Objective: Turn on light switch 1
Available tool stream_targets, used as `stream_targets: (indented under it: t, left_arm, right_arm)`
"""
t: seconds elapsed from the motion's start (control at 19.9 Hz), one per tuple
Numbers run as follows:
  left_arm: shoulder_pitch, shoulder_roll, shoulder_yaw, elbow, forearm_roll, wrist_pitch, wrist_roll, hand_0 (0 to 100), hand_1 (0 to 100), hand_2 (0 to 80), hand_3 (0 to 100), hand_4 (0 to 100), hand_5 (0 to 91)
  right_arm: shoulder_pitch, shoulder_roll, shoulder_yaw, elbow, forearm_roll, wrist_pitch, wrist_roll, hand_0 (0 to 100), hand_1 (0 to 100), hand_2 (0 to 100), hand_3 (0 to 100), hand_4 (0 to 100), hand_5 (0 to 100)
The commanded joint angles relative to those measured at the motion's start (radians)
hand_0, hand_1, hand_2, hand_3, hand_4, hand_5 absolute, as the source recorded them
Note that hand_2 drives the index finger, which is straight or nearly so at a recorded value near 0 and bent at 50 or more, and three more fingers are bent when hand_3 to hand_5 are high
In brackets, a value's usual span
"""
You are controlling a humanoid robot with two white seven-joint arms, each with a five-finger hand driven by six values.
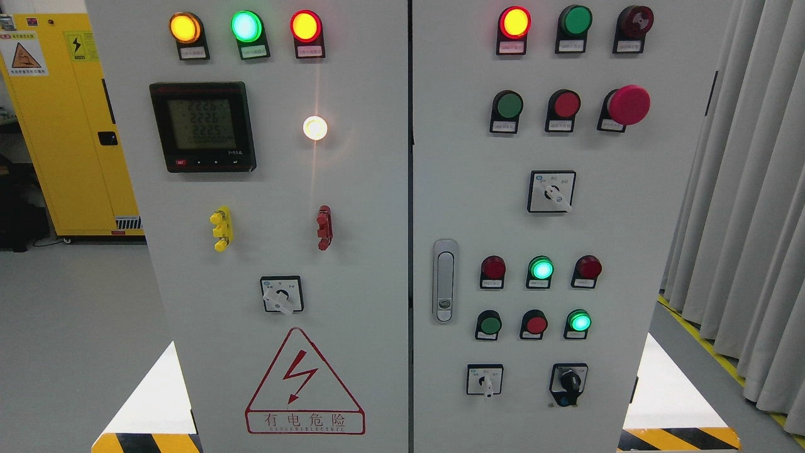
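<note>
An electrical cabinet [352, 264] faces the robot, neither hand in view, so their state cannot be told. Which control is light switch 1 is unclear; likely candidates sit right of the door latch [444, 280]. A square, single-fingertip press suits best.

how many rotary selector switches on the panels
4: left door's white one; right door's upper white, lower white, black-knobbed at bottom right. None appear hidden.
</note>
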Motion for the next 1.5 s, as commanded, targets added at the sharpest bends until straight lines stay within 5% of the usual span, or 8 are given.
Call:
stream_targets:
  t: [0.0,0.1,0.15,0.2,0.4,0.65,0.75,1.45]
  left_arm:
    - [0.061,0.047,0.047,0.538,0.018,-0.033,-0.044,2,35,33.9,63,62,33.3]
    - [0.061,0.045,0.039,0.671,0.010,-0.033,-0.088,4,37,24.2,49,49,10.9]
    - [0.060,0.044,0.034,0.737,0.009,-0.033,-0.114,4,37,24.2,49,49,10.7]
    - [0.058,0.044,0.027,0.794,0.009,-0.033,-0.134,6,38,16.1,41,43,4.4]
    - [0.044,0.042,-0.033,1.014,-0.003,-0.033,-0.168,13,37,0.2,24,28,0.0]
    - [-0.009,0.019,-0.065,1.216,-0.016,-0.019,-0.202,21,35,0.0,1,12,0.0]
    - [-0.032,0.018,-0.085,1.278,-0.017,0.004,-0.205,22,34,0.0,0,0,0.0]
    - [-0.115,0.022,-0.142,1.407,-0.016,0.185,-0.274,25,17,0.0,0,0,0.0]
  right_arm:
    - [0.000,0.000,0.000,0.000,0.000,0.000,0.001,0,50,4,0,0,0]
    - [0.000,0.000,0.000,0.000,0.000,0.000,0.001,0,50,4,0,0,0]
    - [0.000,0.000,0.000,0.000,0.000,0.000,0.001,0,50,4,0,0,0]
    - [0.000,0.000,0.000,0.000,0.000,0.000,0.001,0,50,4,0,0,0]
    - [0.000,0.000,0.000,0.000,0.000,0.000,0.001,0,50,4,0,0,0]
    - [0.000,0.000,0.000,0.000,0.000,0.000,0.001,0,50,4,0,0,0]
    - [0.000,0.000,0.000,0.000,0.000,0.000,-0.001,0,50,4,0,0,0]
    - [0.000,0.000,0.000,0.000,0.000,0.000,0.001,0,50,4,0,0,0]
